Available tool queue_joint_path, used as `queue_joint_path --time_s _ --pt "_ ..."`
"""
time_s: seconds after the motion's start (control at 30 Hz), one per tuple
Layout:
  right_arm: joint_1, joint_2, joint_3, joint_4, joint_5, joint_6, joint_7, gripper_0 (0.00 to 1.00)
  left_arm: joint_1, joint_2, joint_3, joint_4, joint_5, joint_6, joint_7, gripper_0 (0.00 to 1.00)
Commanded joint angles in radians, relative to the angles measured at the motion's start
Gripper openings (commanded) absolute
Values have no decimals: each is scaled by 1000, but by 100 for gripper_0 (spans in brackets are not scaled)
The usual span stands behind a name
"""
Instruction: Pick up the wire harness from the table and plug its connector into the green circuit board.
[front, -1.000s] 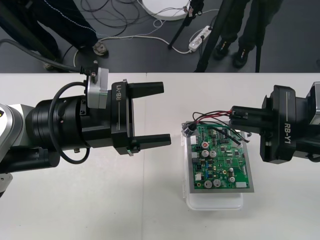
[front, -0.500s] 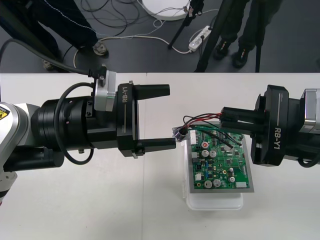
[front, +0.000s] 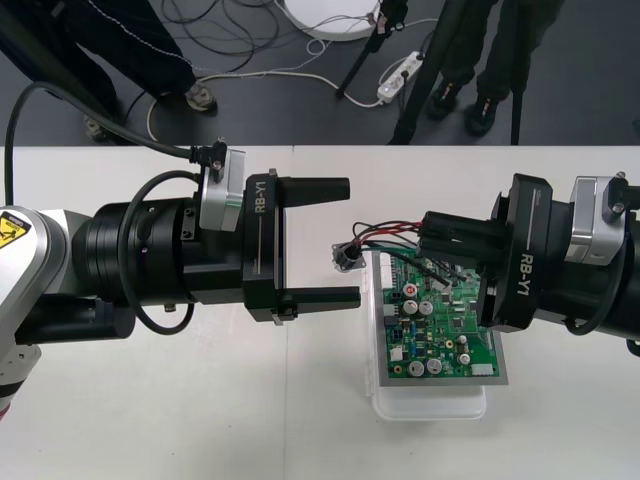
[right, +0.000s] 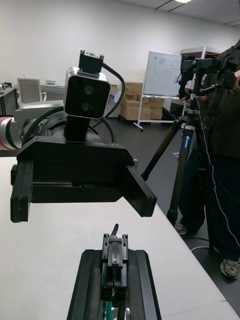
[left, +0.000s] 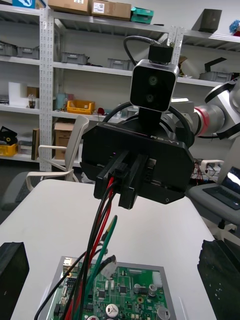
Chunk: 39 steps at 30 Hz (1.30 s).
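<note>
My right gripper (front: 432, 238) is shut on the plug end of the wire harness (front: 385, 236) and holds it above the far edge of the green circuit board (front: 440, 330). Red, black and green wires run left to the round metal socket (front: 347, 257), which hangs off the board's far left corner. My left gripper (front: 350, 242) is open, and the socket hangs below the level of its fingertips. In the right wrist view the black plug (right: 114, 257) is pinched between my fingers (right: 90, 285). From the left wrist, the right gripper (left: 136, 167) holds the wires (left: 102, 225) over the board (left: 122, 292).
The board rests on a white base (front: 430, 402) at the table's right middle. Bare table lies in front of the left arm and around the base. Dark floor with cables and tripod legs runs beyond the far edge.
The right gripper has carried the harness leftward, so the socket now hangs off the board. The left gripper has moved right, closing in on the socket with its fingers still open.
</note>
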Motion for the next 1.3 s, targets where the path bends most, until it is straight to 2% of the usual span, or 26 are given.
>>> queue_joint_path --time_s 0.03,0.63,0.93,1.3 --pt "-46 18 38 -35 5 12 16 0 -37 -18 -19 -6 17 -32 -20 100" --pt "-97 77 113 -34 49 40 6 0 -51 -18 -24 -6 15 -32 -33 100" --pt "-146 84 188 -34 52 115 -2 0 -63 -15 -28 -8 15 -32 -27 100" --pt "-146 84 188 -34 51 115 -4 0 -65 -12 -32 -6 17 -32 -31 100"
